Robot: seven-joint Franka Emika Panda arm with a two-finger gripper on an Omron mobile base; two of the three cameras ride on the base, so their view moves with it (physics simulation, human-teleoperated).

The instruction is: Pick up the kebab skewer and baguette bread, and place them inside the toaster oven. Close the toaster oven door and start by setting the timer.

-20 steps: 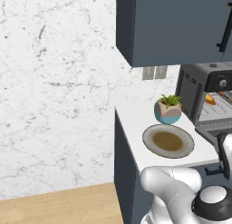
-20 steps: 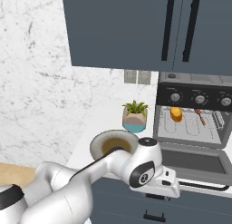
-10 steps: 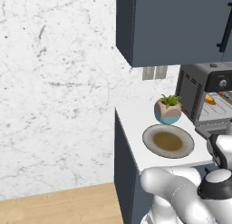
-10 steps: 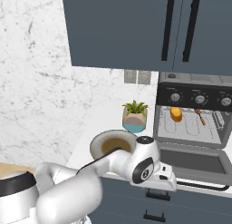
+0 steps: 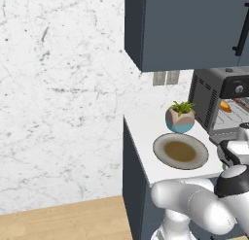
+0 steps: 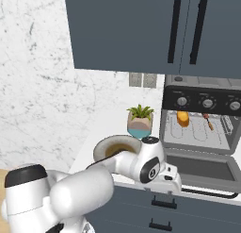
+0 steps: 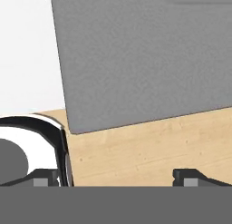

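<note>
No brand or writing can be read on anything here. The toaster oven (image 6: 202,119) stands on the white surface (image 5: 146,137) with its drop-down door (image 6: 200,168) lying open. On the wire rack inside, the baguette bread (image 6: 182,118) lies to the left and the kebab skewer (image 6: 208,121) lies apart from it to the right. Three round knobs sit in a row on the panel above. Left of the oven a small potted plant (image 6: 140,121) stands near the wall, and in front of it rests a grey plate (image 5: 181,151) with a brown centre. The pincer (image 7: 116,177) has its jaws spread wide, holding nothing, aimed down past the open grey oven door (image 7: 145,55) at the wooden floor (image 7: 149,150).
</note>
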